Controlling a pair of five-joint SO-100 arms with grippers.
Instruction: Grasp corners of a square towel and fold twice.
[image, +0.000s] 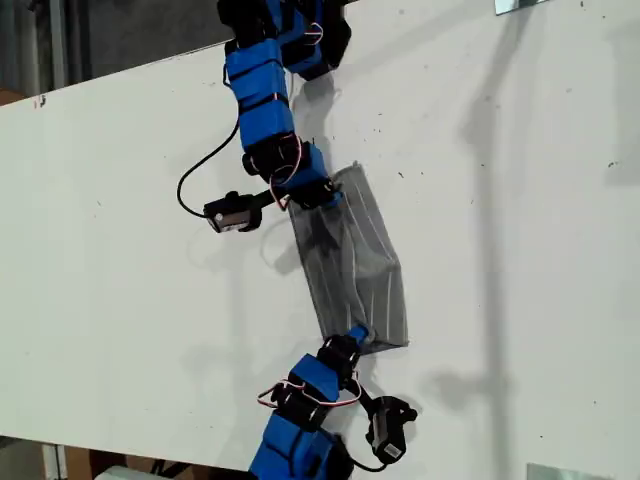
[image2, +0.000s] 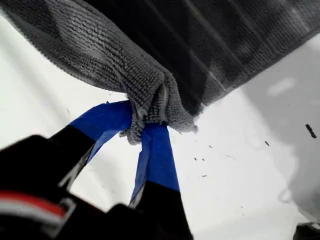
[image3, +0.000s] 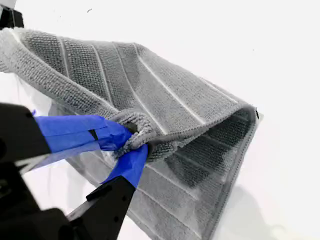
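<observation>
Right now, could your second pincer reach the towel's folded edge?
Probably not yet: my second pincer is shut on a corner of the towel and would have to let go first.

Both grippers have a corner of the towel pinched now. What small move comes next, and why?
Probably carry both corners together across the towel and lower them onto its far edge. My first gripper and my second gripper are each shut on a bunched corner, and the cloth already hangs doubled between them above the table, so the fold looks half made.
</observation>
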